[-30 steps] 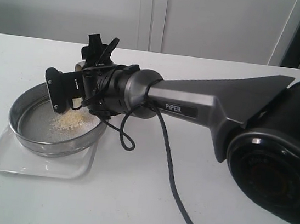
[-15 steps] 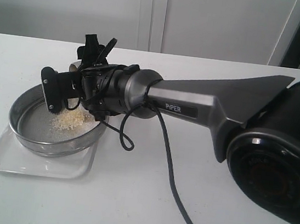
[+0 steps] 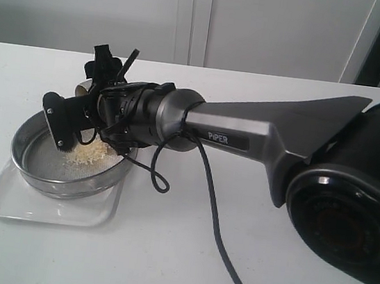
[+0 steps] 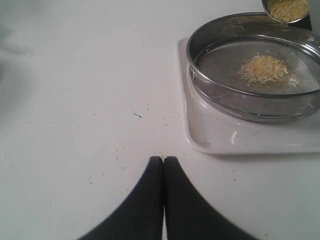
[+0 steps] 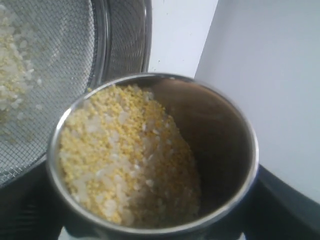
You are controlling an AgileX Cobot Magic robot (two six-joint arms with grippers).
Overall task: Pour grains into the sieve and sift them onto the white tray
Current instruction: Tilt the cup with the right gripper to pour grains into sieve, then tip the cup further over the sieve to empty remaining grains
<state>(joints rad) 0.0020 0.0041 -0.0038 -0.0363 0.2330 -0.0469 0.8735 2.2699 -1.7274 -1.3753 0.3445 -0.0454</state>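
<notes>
The sieve (image 3: 65, 185), a wide steel ring with grey mesh, rests on the white tray (image 3: 41, 210) at the left of the table. A small heap of grains (image 3: 90, 153) lies on its mesh. My right gripper (image 3: 112, 69) reaches across from the right and is shut on a small steel cup (image 3: 84, 87), tilted above the sieve's far rim. The right wrist view shows the cup (image 5: 225, 140) holding yellow and whitish grains (image 5: 125, 160), with the sieve's mesh (image 5: 55, 75) below. My left gripper (image 4: 163, 159) is shut and holds nothing, over bare table near the tray (image 4: 210, 135).
The right arm's long grey link (image 3: 261, 134) and its black cable (image 3: 215, 215) stretch across the middle of the table. Stray specks of grain (image 4: 165, 117) dot the white tabletop beside the tray. A white wall stands behind the table.
My right wrist has swung a little to the left and rolled further, carrying the cup along over the sieve's far rim. The left gripper has not moved.
</notes>
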